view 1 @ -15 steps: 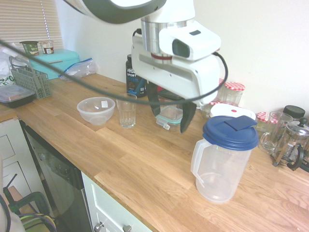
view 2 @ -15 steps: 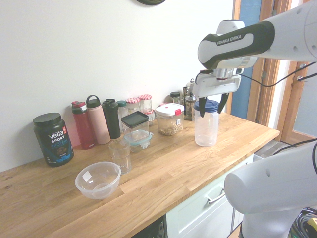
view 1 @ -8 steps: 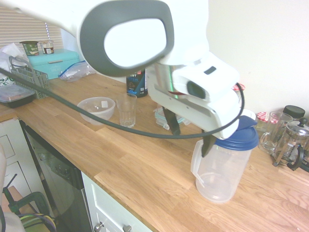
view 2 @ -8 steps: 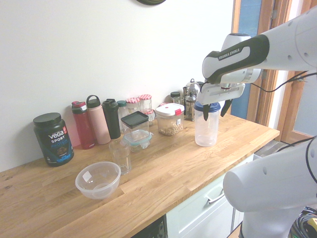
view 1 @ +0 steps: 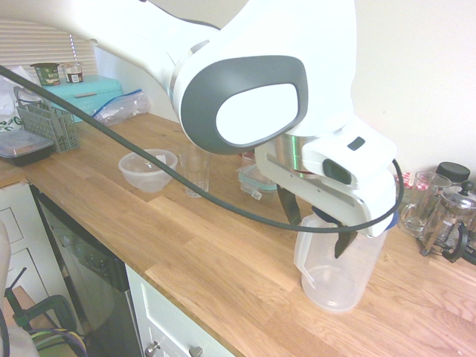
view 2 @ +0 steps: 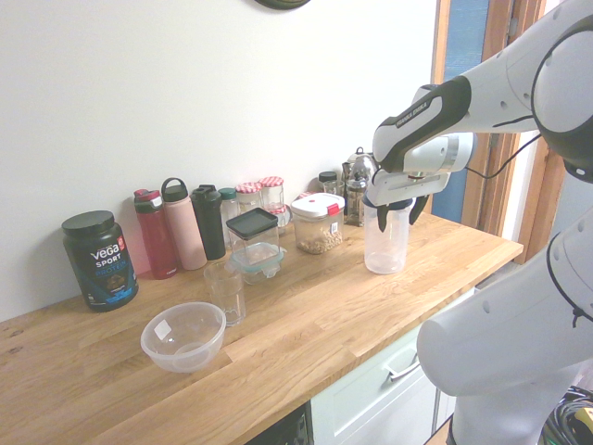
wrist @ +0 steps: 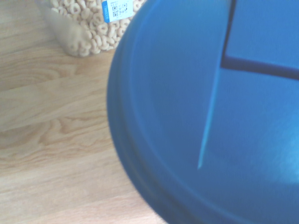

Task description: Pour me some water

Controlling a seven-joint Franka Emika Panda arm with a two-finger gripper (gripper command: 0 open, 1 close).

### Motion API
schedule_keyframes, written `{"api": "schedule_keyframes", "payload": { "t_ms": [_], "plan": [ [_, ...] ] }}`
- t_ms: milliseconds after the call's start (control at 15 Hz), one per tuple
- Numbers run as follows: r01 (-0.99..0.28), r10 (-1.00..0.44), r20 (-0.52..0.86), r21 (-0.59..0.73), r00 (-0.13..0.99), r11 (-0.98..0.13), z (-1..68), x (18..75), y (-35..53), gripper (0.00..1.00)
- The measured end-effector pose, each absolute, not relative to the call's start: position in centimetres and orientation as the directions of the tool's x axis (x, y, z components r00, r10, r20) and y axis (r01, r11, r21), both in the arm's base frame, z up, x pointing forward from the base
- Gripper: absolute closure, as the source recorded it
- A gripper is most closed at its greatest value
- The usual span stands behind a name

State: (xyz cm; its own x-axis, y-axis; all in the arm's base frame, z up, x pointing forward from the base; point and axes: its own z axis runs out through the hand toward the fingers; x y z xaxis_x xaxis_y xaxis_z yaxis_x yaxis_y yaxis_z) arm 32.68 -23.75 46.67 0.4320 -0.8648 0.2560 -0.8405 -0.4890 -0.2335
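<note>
The gripper [view 1: 318, 232] hangs with its dark fingers spread wide, one on each side of the top of the clear plastic jug [view 1: 331, 271], gripping nothing yet. In the wrist view the jug's blue lid [wrist: 210, 107] fills most of the picture, so the hand sits just above it. The jug stands upright on the wooden worktop [view 1: 216, 253], well back from the front edge, its white handle [view 1: 303, 249] turned toward the open counter.

It looks nearly empty, so I'd judge it light, but the thin smooth walls will likely flex and slip under a squeeze. The stiffer band just under the lid rim seems the safer place to grip, or the handle.

The drinking glass [view 2: 225, 293] waits well apart along the counter, beside a clear bowl [view 2: 183, 336]; that one is fragile and easy to knock. Between jug and glass the worktop is bare along the front. Behind, by the wall, stand a cereal container [view 2: 318, 223], bottles [view 2: 182, 224] and a French press [view 1: 450, 222], so swinging toward the wall is risky.
</note>
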Motion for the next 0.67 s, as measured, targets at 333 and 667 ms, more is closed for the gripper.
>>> {"api": "schedule_keyframes", "payload": {
  "t_ms": [333, 667],
  "plan": [
    [-0.84, -0.865, 0.253, -0.233, 0.434, -0.49, 46.37, 33.16, -24.11, 1.0],
    [-0.838, -0.862, 0.253, -0.229, 0.44, -0.495, 46.21, 33.34, -24.0, 1.0]
  ]
}}
